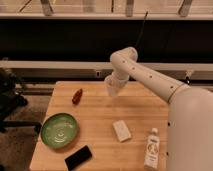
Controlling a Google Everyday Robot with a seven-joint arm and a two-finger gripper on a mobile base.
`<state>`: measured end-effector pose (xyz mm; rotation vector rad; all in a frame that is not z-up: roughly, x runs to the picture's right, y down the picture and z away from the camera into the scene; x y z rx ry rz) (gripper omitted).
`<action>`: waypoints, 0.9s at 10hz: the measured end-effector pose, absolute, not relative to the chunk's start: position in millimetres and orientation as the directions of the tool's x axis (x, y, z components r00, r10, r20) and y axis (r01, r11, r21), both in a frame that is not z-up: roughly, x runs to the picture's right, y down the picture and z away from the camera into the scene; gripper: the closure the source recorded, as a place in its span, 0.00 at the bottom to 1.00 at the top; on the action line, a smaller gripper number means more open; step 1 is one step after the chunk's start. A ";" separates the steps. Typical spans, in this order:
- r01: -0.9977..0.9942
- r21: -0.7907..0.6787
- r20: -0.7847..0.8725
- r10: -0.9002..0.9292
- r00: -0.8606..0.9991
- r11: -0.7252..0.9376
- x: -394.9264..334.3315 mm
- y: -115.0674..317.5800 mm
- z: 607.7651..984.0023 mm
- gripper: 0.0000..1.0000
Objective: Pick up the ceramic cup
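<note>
The ceramic cup (112, 88) is small and white and sits at the far middle of the wooden table (100, 112). My gripper (115, 81) comes down from the white arm onto the cup's top and is shut on it. The cup hangs just above the table surface. The cup's rim is hidden by the gripper.
A small red object (76, 96) lies left of the cup. A green bowl (59, 130) and a black phone (78, 157) are at the front left. A white block (121, 130) and a labelled white bottle (152, 148) are at the front right. A dark chair (10, 95) stands left of the table.
</note>
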<state>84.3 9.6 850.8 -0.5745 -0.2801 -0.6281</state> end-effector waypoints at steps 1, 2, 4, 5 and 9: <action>0.622 -0.419 0.410 -0.473 0.780 0.662 87.3 4.0 845.5 1.00; 0.623 -0.413 0.406 -0.478 0.779 0.665 89.2 -5.9 836.8 1.00; 0.624 -0.397 0.398 -0.487 0.777 0.673 90.8 -24.4 820.0 1.00; 0.625 -0.393 0.396 -0.489 0.777 0.674 91.9 -28.1 815.6 1.00; 0.630 -0.372 0.392 -0.500 0.772 0.682 90.6 -61.3 768.3 1.00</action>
